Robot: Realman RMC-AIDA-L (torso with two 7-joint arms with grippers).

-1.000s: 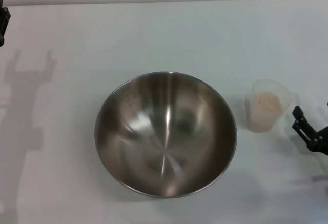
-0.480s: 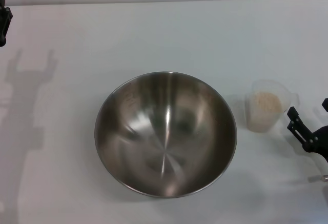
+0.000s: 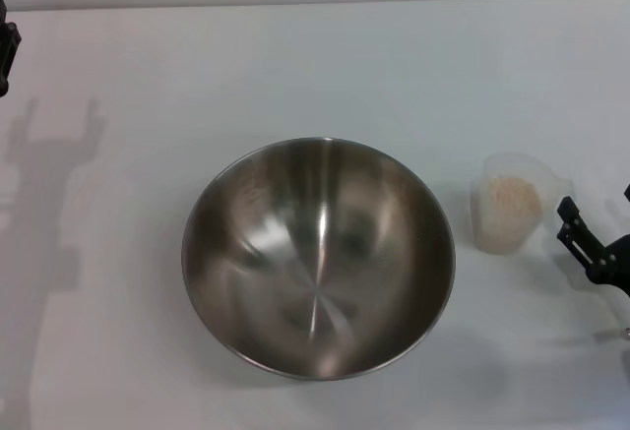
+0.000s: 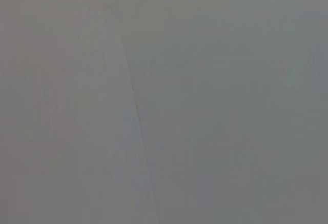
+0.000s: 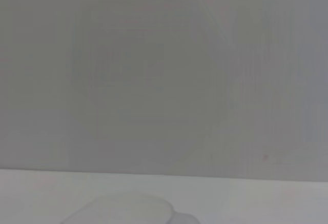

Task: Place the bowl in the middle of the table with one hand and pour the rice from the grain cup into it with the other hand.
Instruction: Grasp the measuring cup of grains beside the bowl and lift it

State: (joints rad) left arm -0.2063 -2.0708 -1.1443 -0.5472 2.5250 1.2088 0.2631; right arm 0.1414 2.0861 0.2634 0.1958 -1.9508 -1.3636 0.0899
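The steel bowl (image 3: 318,256) stands empty in the middle of the white table (image 3: 325,66). The clear grain cup (image 3: 512,214) stands upright just right of the bowl, with rice (image 3: 514,197) inside it. My right gripper (image 3: 598,209) is at the right edge of the head view, just right of the cup. Its fingers (image 3: 573,221) are apart and hold nothing. The cup's rim shows faintly in the right wrist view (image 5: 128,208). My left gripper (image 3: 6,51) is parked at the far left edge, mostly out of view.
The left arm casts a shadow (image 3: 49,194) on the table's left side. The left wrist view shows only a plain grey surface.
The right gripper has shifted slightly beside the cup. The left gripper has come down a little at the left edge. Bowl and cup have not moved.
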